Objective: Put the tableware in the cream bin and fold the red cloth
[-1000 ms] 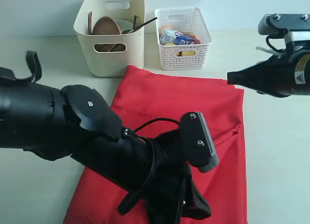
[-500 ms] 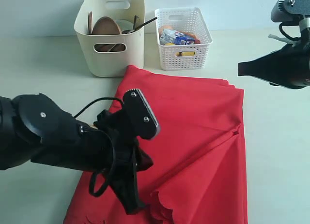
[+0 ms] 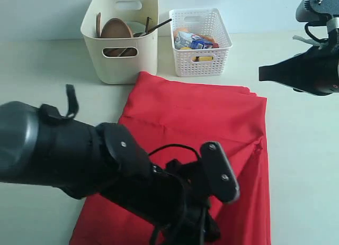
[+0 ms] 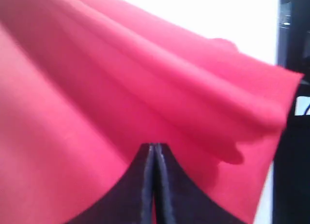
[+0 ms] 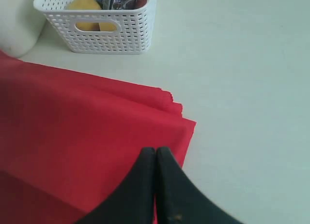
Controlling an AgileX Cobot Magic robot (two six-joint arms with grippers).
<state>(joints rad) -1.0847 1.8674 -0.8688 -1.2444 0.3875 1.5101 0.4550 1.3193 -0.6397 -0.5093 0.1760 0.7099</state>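
Note:
The red cloth [image 3: 201, 118] lies spread on the table in front of the bins. My left gripper [image 4: 154, 146] is low over its near part, its jaws pressed together with nothing between them and folds rising around the tip. My right gripper [image 3: 262, 74] hangs shut and empty above the cloth's far right corner [image 5: 179, 117]. The cream bin [image 3: 121, 65] at the back holds the brown plate [image 3: 116, 29] standing on edge and dark utensil handles [image 3: 159, 26]. The other tableware is hidden inside.
The white lattice basket [image 3: 201, 60] stands right of the cream bin with a small carton and yellow food in it. My bulky left arm [image 3: 79, 160] covers the cloth's near left part. Bare table [image 3: 302, 165] lies right of the cloth.
My left arm swung left and up over the cloth, then back down toward the near middle edge. The right arm rose slightly a second ago and has held still since.

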